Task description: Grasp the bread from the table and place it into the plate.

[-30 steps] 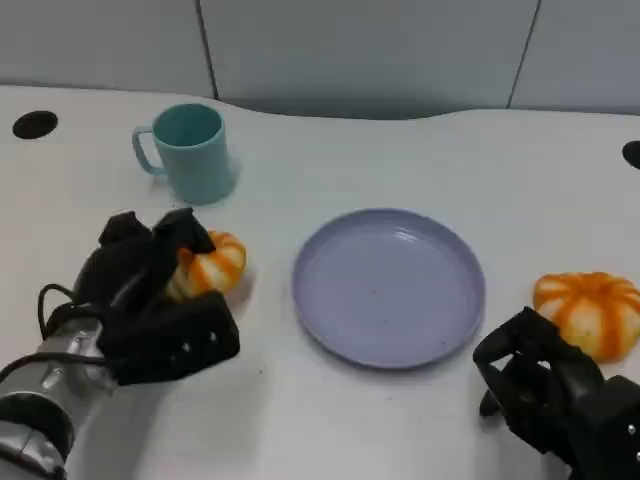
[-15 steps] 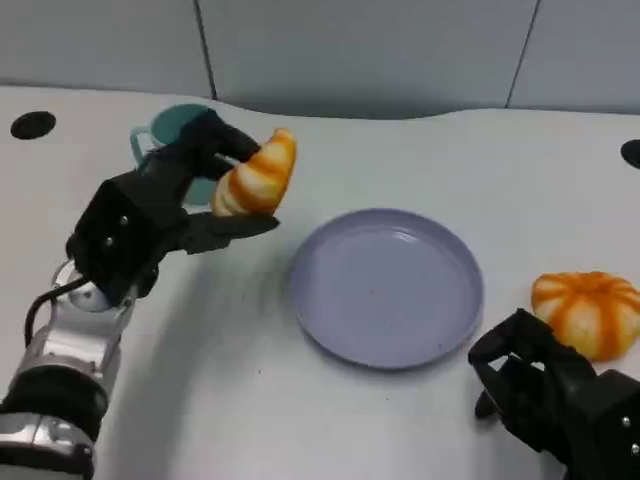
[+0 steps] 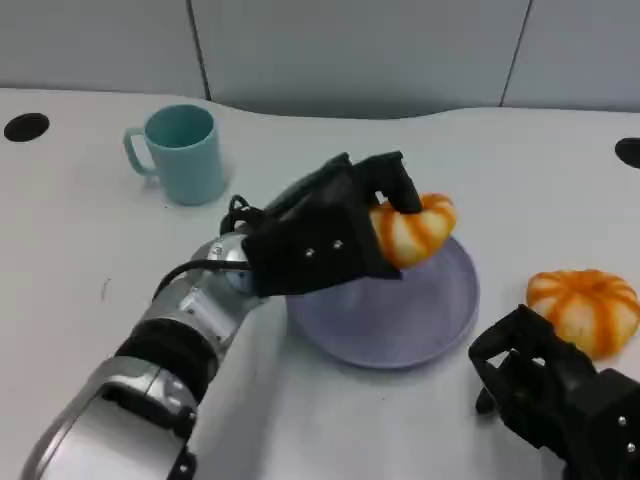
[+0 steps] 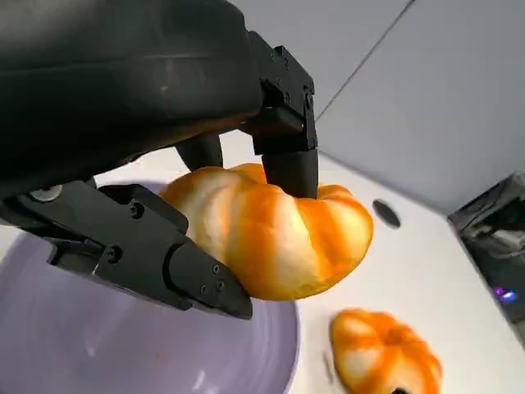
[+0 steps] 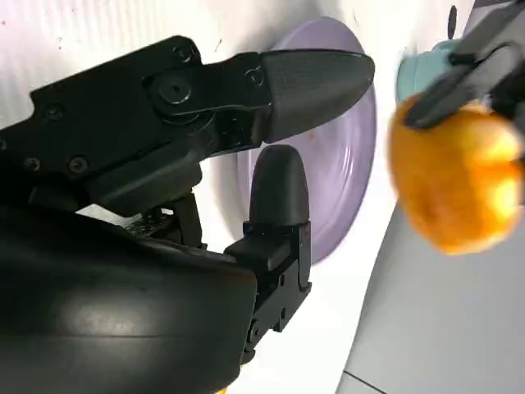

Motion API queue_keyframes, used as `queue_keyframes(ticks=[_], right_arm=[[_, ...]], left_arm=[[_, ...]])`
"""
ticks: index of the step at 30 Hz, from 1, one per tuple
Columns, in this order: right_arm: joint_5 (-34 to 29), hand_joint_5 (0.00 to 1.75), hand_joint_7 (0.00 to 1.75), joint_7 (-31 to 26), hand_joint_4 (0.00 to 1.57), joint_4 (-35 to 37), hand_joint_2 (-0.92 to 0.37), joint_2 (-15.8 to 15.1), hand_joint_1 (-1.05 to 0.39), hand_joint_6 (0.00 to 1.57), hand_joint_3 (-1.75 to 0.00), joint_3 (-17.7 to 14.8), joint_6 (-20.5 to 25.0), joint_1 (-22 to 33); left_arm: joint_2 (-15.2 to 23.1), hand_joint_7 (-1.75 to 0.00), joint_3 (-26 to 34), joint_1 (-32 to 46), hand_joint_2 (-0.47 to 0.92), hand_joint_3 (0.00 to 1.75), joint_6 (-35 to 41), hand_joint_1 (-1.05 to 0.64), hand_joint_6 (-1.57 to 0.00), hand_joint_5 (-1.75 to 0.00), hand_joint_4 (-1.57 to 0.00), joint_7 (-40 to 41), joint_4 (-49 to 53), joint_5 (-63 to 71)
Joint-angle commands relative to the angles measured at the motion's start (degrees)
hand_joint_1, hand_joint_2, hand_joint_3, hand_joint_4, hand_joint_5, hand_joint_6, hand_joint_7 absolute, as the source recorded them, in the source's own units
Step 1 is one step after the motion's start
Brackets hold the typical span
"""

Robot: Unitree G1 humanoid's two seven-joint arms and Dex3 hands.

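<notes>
Bread (image 3: 415, 228) held in left hand (image 3: 330, 240), in the air over the plate (image 3: 420, 320).
Two breads: the second bread (image 3: 585, 310) lies on the table (image 3: 80, 260) right of the one plate. One teal mug (image 3: 180, 153) far left. Right hand (image 3: 555, 395) near it holds nothing, fingers closed.

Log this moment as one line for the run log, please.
left hand: holds bread above plate | right hand: empty, beside plate | second bread: on table | bread not released
</notes>
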Motion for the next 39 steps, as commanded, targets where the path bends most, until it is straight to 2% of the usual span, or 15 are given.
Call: queue_keyframes(ticks=[1,2,3,5,7,8,10,13,14,16,18,24,29,34,39], right_arm=[[-0.3,1.75,1.75,-0.6,0.60,-0.3,-0.92,-0.3,-0.28,0.40,-0.35,-0.1,-0.3,0.0],[-0.6,1.75,1.75,-0.8,0.60,-0.5,-0.91,-0.3,-0.27,0.40,-0.34,0.0,-0.2,0.2],[-0.7,1.75,1.75,-0.9,0.60,-0.7,-0.91,-0.2,-0.27,0.40,-0.34,0.1,-0.1,0.3],[-0.8,1.75,1.75,-0.9,0.60,-1.0,-0.91,-0.2,-0.27,0.39,-0.34,0.2,0.0,0.4],[-0.6,1.75,1.75,-0.7,0.59,-1.2,-0.92,-0.2,-0.27,0.39,-0.34,0.3,0.2,0.5],[-0.5,1.75,1.75,-0.6,0.59,-1.4,-0.92,-0.2,-0.27,0.39,-0.34,0.3,0.3,0.6],[-0.4,1.75,1.75,-0.5,0.59,-1.5,-0.92,-0.1,-0.27,0.39,-0.34,0.3,0.4,0.6],[-0.5,1.75,1.75,-0.6,0.59,-1.8,-0.92,-0.1,-0.27,0.39,-0.34,0.4,0.8,0.7],[-0.5,1.75,1.75,-0.7,0.59,-2.0,-0.92,0.0,-0.27,0.39,-0.34,0.4,1.0,0.7],[-0.8,1.75,1.75,-0.8,0.59,-1.7,-0.92,-0.1,-0.27,0.39,-0.34,0.5,0.7,0.6],[-0.5,1.75,1.75,-0.5,0.58,-1.2,-0.92,-0.2,-0.27,0.38,-0.34,0.4,0.0,0.5],[0.0,1.75,1.75,-0.2,0.57,-0.6,-0.92,-0.1,-0.27,0.36,-0.34,0.2,-0.6,0.8],[0.5,1.75,1.75,0.5,0.59,1.9,-0.92,-0.4,-0.27,0.36,-0.35,0.0,-3.6,0.2],[-0.1,1.75,1.75,-0.3,0.59,0.6,-0.92,-0.1,-0.28,0.37,-0.34,0.0,-1.2,0.4],[0.4,1.75,1.75,0.2,0.56,-0.6,-0.92,-0.3,-0.24,0.36,-0.34,-0.1,0.1,0.7]], left_arm=[[0.4,-1.75,-1.8,-3.1,0.86,0.04,3.3,-0.18,-0.68,-1.75,-0.90,1.2,2.7,2.6],[0.9,-1.69,-3.3,-4.1,0.89,0.05,5.0,-0.28,-0.45,-1.72,-0.72,0.4,3.3,4.4],[1.4,-1.53,-4.6,-4.9,0.90,0.05,6.4,-0.33,-0.37,-1.65,-0.63,-0.4,3.7,5.8],[2.0,-0.96,-6.6,-5.8,0.91,0.01,7.6,-0.45,-0.39,-1.28,-0.41,-0.7,4.1,8.1],[2.9,-0.77,-8.9,-6.3,0.92,0.01,6.9,-0.48,-0.42,-1.15,-0.37,0.6,4.1,10.7],[3.4,-0.51,-10.3,-6.5,0.92,0.04,6.3,-0.57,-0.36,-0.84,-0.26,1.5,4.1,12.2],[4.0,-0.32,-11.7,-6.7,0.92,0.06,5.6,-0.62,-0.37,-0.61,-0.23,2.5,4.2,13.8],[4.6,-0.25,-13.8,-7.1,0.92,0.06,4.8,-0.64,-0.37,-0.54,-0.23,4.3,4.1,16.5],[5.0,-0.16,-15.5,-7.4,0.92,0.13,4.3,-0.77,-0.20,-0.31,-0.09,5.5,4.0,18.3],[5.6,-0.09,-17.2,-7.9,0.92,0.19,3.6,-0.88,-0.09,-0.12,-0.02,6.3,4.1,20.3],[5.7,-0.06,-16.8,-8.0,0.92,0.25,2.8,-0.96,-0.03,-0.02,0.00,5.8,4.2,19.6],[6.3,-0.01,-13.5,-7.6,0.92,0.34,0.4,-1.01,0.00,0.00,0.00,3.6,4.1,15.8],[7.2,-0.03,-6.6,-5.3,0.92,0.30,-2.4,-0.95,-0.06,-0.02,-0.03,-0.7,3.2,7.2],[8.6,-0.04,-1.0,-2.3,0.92,0.33,-5.5,-0.94,-0.09,-0.04,-0.06,-5.4,1.1,0.1],[10.8,-0.07,11.1,7.3,0.92,0.31,-7.9,-0.91,-0.15,-0.09,-0.15,-17.6,-6.9,-17.6]])
